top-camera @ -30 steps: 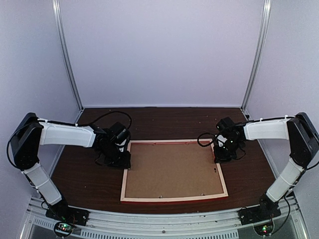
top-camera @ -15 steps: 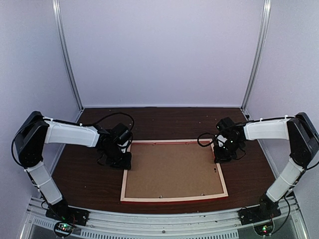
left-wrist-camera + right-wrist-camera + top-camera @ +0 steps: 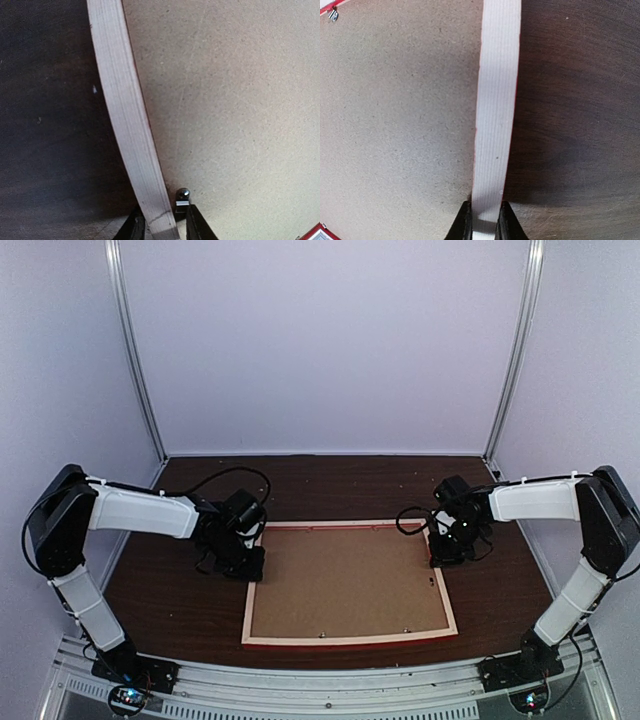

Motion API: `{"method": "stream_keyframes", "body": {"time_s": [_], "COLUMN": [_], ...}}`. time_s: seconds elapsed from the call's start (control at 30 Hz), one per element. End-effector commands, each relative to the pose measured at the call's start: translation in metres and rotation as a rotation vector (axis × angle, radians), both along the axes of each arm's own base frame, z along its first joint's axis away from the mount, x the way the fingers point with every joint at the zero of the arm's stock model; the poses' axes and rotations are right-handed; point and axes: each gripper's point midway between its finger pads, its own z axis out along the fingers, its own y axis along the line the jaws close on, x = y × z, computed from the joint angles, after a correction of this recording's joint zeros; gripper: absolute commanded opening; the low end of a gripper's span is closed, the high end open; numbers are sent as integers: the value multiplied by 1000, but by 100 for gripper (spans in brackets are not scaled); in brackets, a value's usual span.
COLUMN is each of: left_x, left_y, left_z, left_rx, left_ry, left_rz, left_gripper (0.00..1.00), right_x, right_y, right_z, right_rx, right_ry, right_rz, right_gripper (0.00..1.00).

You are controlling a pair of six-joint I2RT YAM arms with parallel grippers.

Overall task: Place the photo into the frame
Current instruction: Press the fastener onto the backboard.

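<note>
Top external hides both grips; close up, right jaws pinch the frame (image 3: 495, 100), left jaws straddle it, hold unclear.

Left pincer (image 3: 160, 229) and right pincer (image 3: 483, 223) tips cropped at bottom; left's frame (image 3: 125, 110) contact perhaps unclear.

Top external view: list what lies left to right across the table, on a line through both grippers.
left gripper → left rail of the frame → backing board → right rail of the frame → right gripper
</note>
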Motion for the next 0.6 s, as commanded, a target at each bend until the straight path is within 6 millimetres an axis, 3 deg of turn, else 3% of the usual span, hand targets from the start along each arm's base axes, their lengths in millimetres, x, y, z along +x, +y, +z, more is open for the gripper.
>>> {"method": "stream_keyframes", "body": {"time_s": [0.0, 0.27, 0.57], "left_x": [-10, -17, -11], "left_y": [18, 17, 21], "left_z": [-21, -26, -17], "left_rx": [59, -10, 6], "left_ry": [32, 64, 29], "left_rz": [28, 62, 60], "left_gripper": [27, 23, 19], "right_x": [-17, -16, -16], "right_y": [-6, -7, -6], "right_z": [-9, -6, -7], "right_rx": [-25, -30, -28], "right_ry": [52, 48, 50], "right_rz": [43, 47, 45], "right_gripper": [2, 2, 2]}}
